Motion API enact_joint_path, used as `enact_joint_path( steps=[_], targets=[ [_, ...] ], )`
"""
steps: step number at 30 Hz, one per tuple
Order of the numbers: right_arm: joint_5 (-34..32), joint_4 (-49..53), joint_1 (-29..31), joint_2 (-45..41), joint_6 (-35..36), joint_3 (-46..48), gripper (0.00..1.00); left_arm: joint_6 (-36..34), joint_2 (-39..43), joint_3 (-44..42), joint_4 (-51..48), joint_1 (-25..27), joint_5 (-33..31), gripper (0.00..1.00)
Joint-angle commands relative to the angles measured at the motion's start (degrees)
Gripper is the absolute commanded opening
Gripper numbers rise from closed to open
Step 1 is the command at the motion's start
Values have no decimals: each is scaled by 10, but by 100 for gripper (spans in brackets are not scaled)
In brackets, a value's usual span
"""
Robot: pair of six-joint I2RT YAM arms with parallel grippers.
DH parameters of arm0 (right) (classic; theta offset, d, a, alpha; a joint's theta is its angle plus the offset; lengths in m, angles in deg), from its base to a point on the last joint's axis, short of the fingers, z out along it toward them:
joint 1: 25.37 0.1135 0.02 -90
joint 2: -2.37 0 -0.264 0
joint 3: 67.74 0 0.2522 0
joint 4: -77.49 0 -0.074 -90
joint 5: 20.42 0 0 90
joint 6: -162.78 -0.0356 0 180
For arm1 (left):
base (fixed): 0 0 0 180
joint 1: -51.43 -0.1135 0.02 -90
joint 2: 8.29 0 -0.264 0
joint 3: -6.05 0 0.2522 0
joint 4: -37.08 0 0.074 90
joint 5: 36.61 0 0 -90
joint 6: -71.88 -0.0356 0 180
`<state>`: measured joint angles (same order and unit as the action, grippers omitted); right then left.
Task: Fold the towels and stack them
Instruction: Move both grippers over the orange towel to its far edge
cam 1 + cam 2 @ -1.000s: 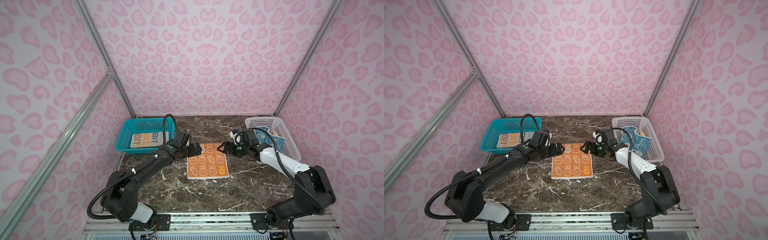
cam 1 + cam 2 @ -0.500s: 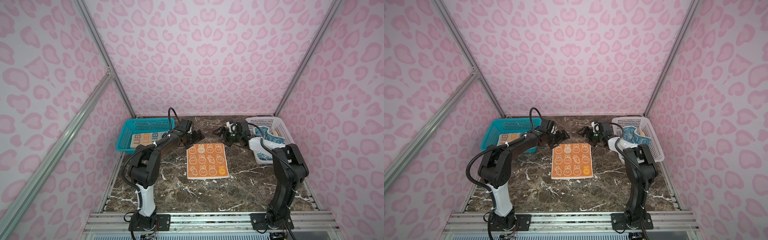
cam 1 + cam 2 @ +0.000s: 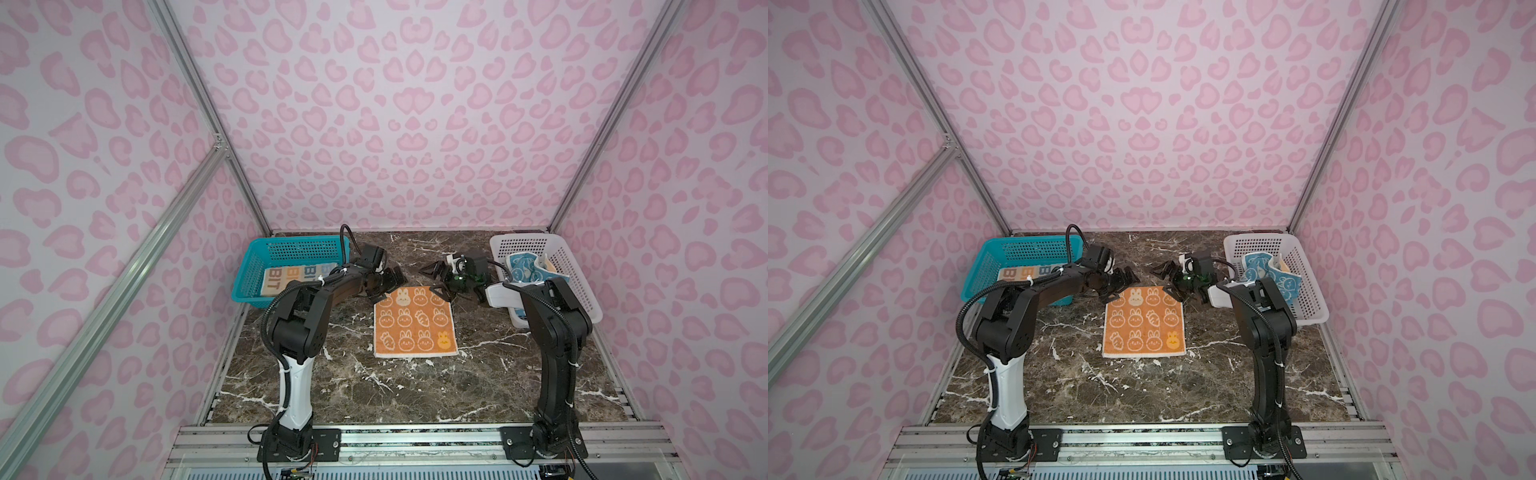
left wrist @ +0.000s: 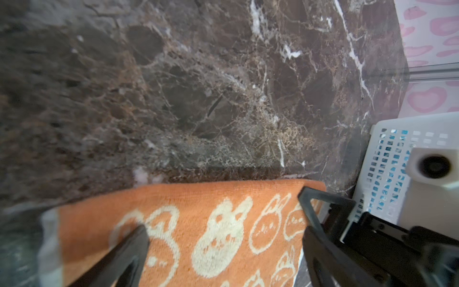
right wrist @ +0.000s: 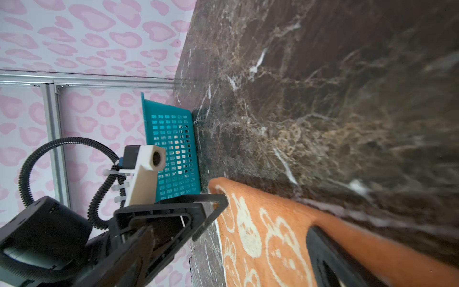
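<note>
The orange towel (image 3: pixel 414 322) lies flat, centred on the bench (image 3: pixel 498 374). The left hand (image 3: pixel 386 286) is spread at its far-left corner and the right hand (image 3: pixel 434 281) is spread at its far-right corner. Both are equally near and hold nothing.

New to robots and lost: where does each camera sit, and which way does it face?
Top views: twin eyes high above the arm bases, looking down and forward over the table; both arms show whole, left gripper and right gripper open at the far corners of the orange towel.
Left wrist: on the left arm, low, facing over the towel's far edge toward the white basket; own fingers and the right gripper show.
Right wrist: mirrored, facing the teal basket; own fingers, left gripper.
Shared: every view shows the orange towel.
</note>
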<state>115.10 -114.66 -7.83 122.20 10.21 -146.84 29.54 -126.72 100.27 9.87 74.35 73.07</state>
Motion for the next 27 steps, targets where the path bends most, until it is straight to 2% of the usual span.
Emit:
enact_joint_path(
  steps=[1,7,11,20,27],
  targets=[
    [11,-32,-7,16,9,9,98,-13,-10,-13,-10,-5,-14,98],
    [21,-26,-27,33,35,21,98,-25,-4,-49,-6,-7,-27,98],
    [31,19,-42,29,74,14,98,-30,5,-69,0,-2,-30,98],
    [-10,255,-49,-17,246,-59,98,-41,41,-73,-18,24,-47,98],
    [-91,442,-47,-77,379,-118,98,-115,123,-37,-76,42,-137,98]
  ],
)
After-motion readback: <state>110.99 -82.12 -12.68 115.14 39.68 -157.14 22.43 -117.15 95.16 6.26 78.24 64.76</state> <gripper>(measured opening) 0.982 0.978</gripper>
